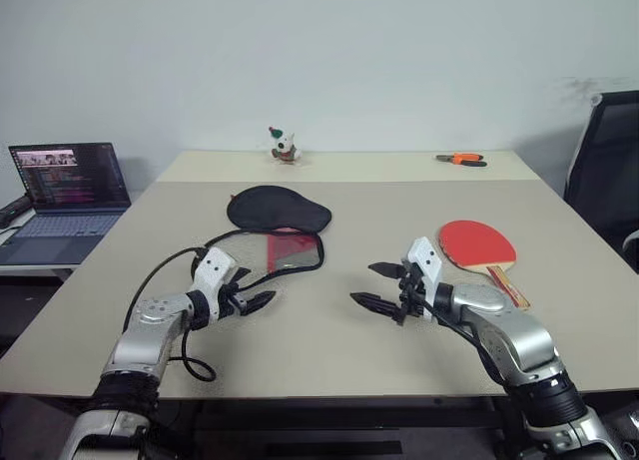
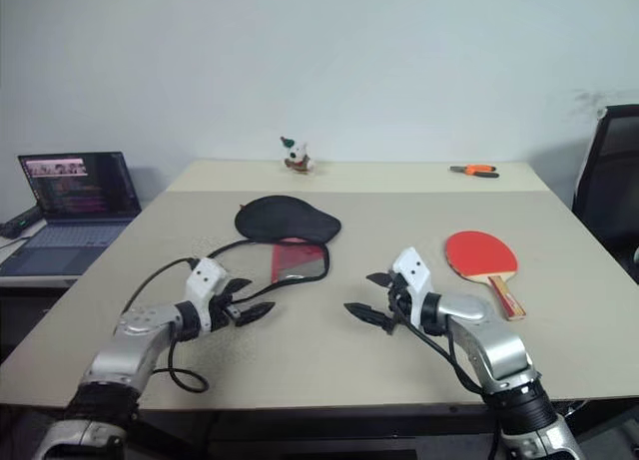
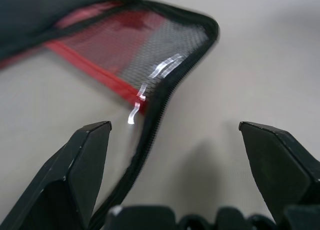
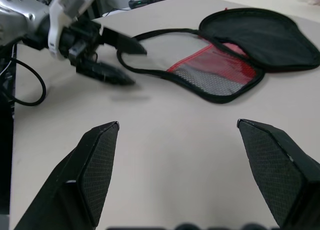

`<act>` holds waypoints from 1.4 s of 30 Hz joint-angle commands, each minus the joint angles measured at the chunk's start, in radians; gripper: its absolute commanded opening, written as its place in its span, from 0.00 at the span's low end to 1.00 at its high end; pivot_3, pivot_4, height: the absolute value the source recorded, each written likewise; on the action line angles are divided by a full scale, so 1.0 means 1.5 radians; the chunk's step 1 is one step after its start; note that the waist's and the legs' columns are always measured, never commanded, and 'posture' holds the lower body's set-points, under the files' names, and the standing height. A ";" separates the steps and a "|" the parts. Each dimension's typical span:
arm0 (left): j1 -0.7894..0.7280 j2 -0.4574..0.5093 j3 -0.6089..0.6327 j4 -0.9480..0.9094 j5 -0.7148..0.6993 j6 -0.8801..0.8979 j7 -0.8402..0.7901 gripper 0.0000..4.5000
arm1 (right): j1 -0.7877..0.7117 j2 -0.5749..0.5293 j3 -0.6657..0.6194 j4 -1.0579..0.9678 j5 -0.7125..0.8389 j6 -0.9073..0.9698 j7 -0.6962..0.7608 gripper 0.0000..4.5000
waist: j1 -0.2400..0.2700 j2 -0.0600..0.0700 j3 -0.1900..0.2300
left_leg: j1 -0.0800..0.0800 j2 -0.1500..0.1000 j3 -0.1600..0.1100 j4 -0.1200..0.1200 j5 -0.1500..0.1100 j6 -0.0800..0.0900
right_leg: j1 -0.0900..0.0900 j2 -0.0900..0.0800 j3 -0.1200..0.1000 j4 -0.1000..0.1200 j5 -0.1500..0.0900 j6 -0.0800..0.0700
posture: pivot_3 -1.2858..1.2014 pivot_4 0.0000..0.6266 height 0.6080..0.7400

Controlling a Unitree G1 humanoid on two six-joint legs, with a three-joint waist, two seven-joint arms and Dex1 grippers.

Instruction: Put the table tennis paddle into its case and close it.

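The table tennis paddle [image 1: 478, 244] lies flat at the right of the table, red face up, wooden handle toward me. Its case [image 1: 279, 210] lies unzipped at the table's middle: the black half spreads behind, and the red mesh half [image 1: 294, 248] lies nearer, ringed by black zip edging. My left gripper [image 1: 260, 288] hovers open over the near zip edge. In the left wrist view that edging [image 3: 150, 117] runs between the fingers [image 3: 87, 157], ungripped. My right gripper [image 1: 360, 283] stands open over bare table between case and paddle, holding nothing.
A small toy figure [image 1: 284, 146] and orange-handled pliers [image 1: 461, 160] sit near the table's far edge. An open laptop [image 1: 70, 186] stands on a lower surface to the left. A black chair [image 1: 611, 171] is at the right. A black cable [image 1: 165, 272] loops by my left arm.
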 commanded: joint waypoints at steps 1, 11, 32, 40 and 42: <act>-0.064 0.003 -0.023 0.094 0.043 -0.069 -0.027 0.99 | -0.009 0.008 0.000 -0.014 -0.002 -0.018 -0.005 0.93 | 0.000 0.000 0.000 | 0.000 0.000 0.000 0.000 0.000 0.000 | 0.000 0.000 0.000 0.000 0.000 0.000 | 0.52 0.24 1.00; -0.157 0.002 -0.036 0.298 0.100 -0.178 -0.035 0.99 | -0.011 0.002 -0.012 -0.005 -0.003 -0.027 -0.014 0.93 | -0.001 0.000 0.000 | 0.000 0.000 0.000 0.000 0.000 0.000 | 0.000 0.000 0.000 0.000 0.000 0.000 | 0.52 0.24 1.00; -0.115 0.005 -0.010 0.309 0.086 -0.187 -0.051 0.01 | -0.035 -0.001 -0.042 0.010 0.004 -0.022 -0.024 0.93 | -0.004 0.000 0.000 | 0.001 0.001 0.001 0.000 0.000 0.000 | 0.000 0.001 0.000 0.001 0.000 0.000 | 0.52 0.24 1.00; -0.119 -0.008 -0.048 0.215 0.079 -0.179 -0.185 0.01 | -0.030 -0.023 -0.058 0.003 0.013 -0.014 -0.015 0.93 | -0.002 0.000 0.000 | 0.000 0.001 0.001 0.000 0.000 0.000 | 0.000 0.001 0.000 0.001 0.000 0.000 | 0.52 0.24 1.00; -0.108 -0.017 -0.095 0.134 0.075 -0.160 -0.274 0.01 | -0.025 -0.040 -0.068 0.004 0.016 -0.016 -0.012 0.93 | 0.002 0.000 0.000 | 0.000 0.000 0.001 0.000 0.000 0.000 | 0.000 0.001 0.000 0.000 0.000 0.000 | 0.52 0.24 1.00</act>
